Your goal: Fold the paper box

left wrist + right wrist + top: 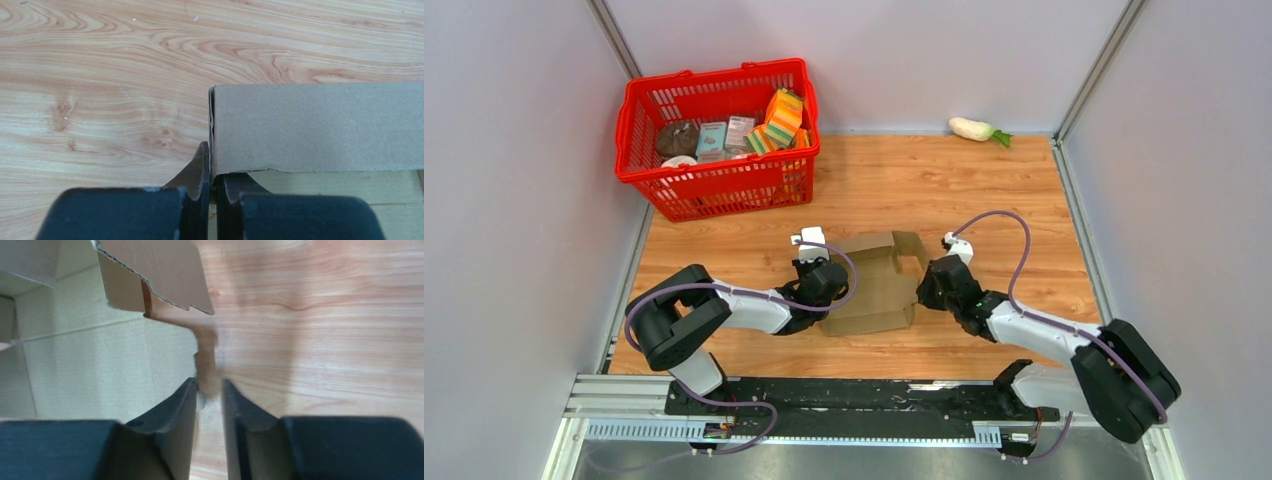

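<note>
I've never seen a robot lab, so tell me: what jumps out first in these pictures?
A half-folded brown paper box lies in the middle of the wooden table: the left claw pinches its wall, and the right claw stands open at its other side. A bright red basket of groceries stands far left, and a white radish lies at the table's far edge.

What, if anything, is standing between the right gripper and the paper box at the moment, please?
Nothing visible does. The right gripper sits at the right edge of the paper box, its jaws slightly apart over the table. The left gripper pinches the opposite wall.
</note>
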Robot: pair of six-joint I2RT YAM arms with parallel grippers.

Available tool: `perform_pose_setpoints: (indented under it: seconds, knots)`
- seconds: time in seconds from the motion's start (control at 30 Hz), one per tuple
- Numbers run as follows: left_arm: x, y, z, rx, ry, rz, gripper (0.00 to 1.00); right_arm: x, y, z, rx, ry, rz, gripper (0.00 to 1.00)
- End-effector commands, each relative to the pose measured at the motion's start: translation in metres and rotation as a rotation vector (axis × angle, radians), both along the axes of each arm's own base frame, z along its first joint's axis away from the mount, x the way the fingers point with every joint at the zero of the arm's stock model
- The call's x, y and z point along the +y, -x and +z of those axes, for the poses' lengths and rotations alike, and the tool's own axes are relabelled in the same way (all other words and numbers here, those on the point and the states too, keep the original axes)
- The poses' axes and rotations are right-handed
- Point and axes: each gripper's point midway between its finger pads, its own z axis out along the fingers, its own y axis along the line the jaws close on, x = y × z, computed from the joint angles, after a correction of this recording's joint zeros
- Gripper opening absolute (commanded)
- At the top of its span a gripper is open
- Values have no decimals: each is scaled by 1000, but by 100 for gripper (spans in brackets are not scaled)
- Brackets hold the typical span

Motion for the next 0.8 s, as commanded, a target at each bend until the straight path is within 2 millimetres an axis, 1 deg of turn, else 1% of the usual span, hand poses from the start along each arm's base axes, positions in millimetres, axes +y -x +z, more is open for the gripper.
perform_pose_setpoints:
  seconds: [0.0,0.03,0.1,0.17,0.27,0.3,0.33,0.37,0.4,0.43,0.47,0.5,0.53,0.6,0.67,0.7,0.77]
  knots:
    - [15,19,-33,124,-122,-45,0,-13,-12,43,-100,32,17,40]
    - [15,19,-33,124,-126,-43,0,-13,-14,51,-111,49,33,52]
    - [15,19,-33,124,-133,-44,0,-13,-20,63,-152,96,84,61]
    - [14,18,-32,123,-137,-45,0,-9,-29,73,-179,131,121,63]
    - [15,17,-31,127,-146,-43,0,-4,-41,80,-205,154,136,63]
    - [14,17,-31,127,-148,-45,0,-4,-45,82,-216,171,140,63]
    - [14,16,-30,126,-148,-45,0,-5,-50,76,-203,197,129,62]
    - [13,16,-30,126,-148,-46,0,-9,-55,76,-202,226,110,60]
    - [14,17,-30,127,-149,-46,0,-5,-62,83,-217,231,114,57]
    - [13,16,-30,126,-149,-47,0,-3,-65,78,-206,242,122,54]
    - [13,17,-30,127,-152,-48,0,1,-67,78,-204,235,133,50]
    - [13,16,-29,127,-152,-48,0,6,-70,82,-208,224,136,36]
    - [13,16,-28,127,-156,-46,0,9,-69,80,-194,213,142,30]
    - [13,16,-27,128,-166,-44,0,19,-66,84,-196,188,152,18]
    - [13,16,-23,122,-181,-39,0,25,-64,90,-196,166,141,14]
    - [14,15,-22,121,-189,-35,0,27,-63,91,-187,161,135,9]
    - [15,16,-21,120,-207,-27,0,31,-60,93,-160,138,122,3]
